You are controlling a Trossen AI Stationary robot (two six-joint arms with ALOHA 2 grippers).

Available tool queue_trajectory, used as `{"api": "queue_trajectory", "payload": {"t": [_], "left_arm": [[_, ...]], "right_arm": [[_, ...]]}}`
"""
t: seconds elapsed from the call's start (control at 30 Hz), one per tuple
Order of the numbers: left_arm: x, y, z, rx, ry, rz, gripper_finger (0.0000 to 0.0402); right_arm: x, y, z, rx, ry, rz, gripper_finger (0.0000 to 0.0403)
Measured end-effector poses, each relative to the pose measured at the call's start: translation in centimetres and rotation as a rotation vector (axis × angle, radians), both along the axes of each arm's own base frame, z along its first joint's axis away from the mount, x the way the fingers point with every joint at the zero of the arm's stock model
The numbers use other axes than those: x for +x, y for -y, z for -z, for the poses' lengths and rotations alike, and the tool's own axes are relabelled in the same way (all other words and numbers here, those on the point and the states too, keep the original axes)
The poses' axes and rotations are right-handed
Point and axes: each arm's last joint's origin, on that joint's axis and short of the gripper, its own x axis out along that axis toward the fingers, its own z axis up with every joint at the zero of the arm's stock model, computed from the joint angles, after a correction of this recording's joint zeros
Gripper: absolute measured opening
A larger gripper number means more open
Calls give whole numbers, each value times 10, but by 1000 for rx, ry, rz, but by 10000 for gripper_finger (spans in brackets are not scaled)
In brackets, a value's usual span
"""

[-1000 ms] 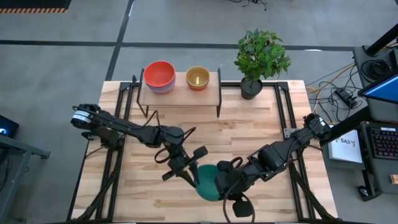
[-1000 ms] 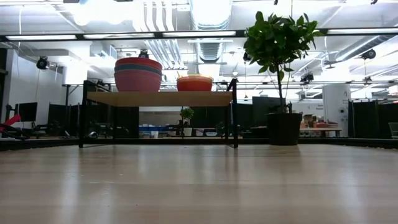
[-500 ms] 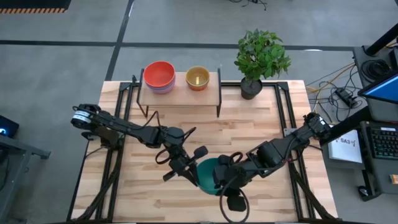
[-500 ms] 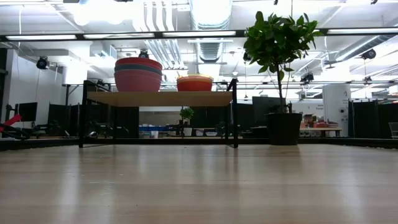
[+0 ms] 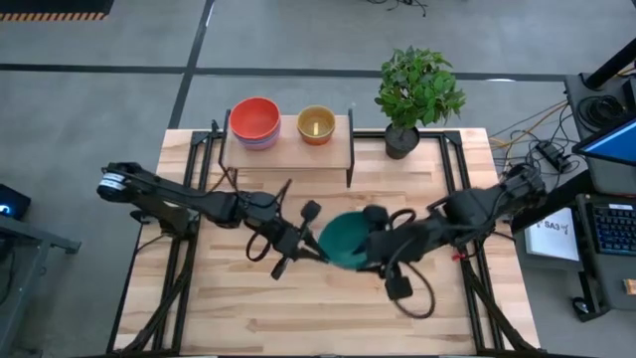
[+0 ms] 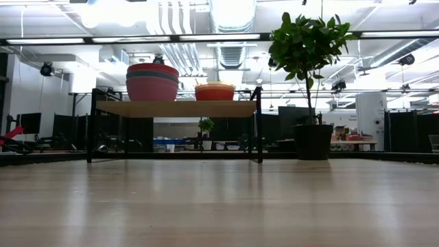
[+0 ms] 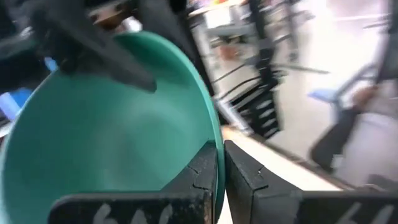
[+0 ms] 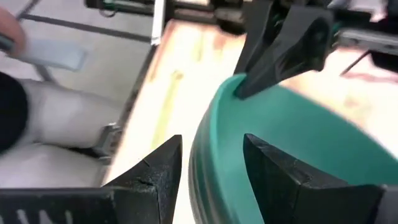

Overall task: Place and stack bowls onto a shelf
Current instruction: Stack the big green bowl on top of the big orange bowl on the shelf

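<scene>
Here I count two stacks of bowls on the shelf (image 5: 288,147), a red-orange-topped stack (image 5: 254,120) and an orange-topped one (image 5: 316,124), plus one teal bowl (image 5: 346,240) held above mid-table. The teal bowl is round, plain and tilted. My left gripper (image 7: 219,163) is pinched on its rim, and my right gripper (image 8: 208,163) straddles the opposite rim, fingers parted.

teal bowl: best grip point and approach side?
Grip the thin rim, one finger inside and one outside the wall. The teal bowl is round and smooth, so only its edge suits a pinch. The left end effector already pinches the rim this way; the right end effector straddles the opposite edge. Coming from opposite sides probably keeps it level.
</scene>
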Motion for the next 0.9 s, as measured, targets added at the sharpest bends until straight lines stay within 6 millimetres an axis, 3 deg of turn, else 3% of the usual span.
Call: {"api": "queue_trajectory", "payload": {"t": [0.17,0.23,0.3,0.43,0.53,0.67,0.9], "left_arm": [[-17,-8,-14,23,-21,-152,0],[-29,-12,-8,53,-167,-209,0],[-31,-16,-20,75,-183,-276,1],[-45,-26,-45,91,-205,-486,1],[-50,-28,-42,120,-333,-501,1],[-57,-34,-57,147,-341,-618,1],[-68,-65,-73,220,-413,-889,1]], "right_arm": [[-13,9,-12,-99,80,-52,160],[-26,14,-15,-129,51,-79,160],[-37,16,-26,-125,104,-122,160],[-49,25,-27,-153,80,-108,160],[-53,28,-27,-151,92,-98,160],[-70,36,-35,-113,144,-100,160],[-79,39,-15,-147,240,-144,160]]}}
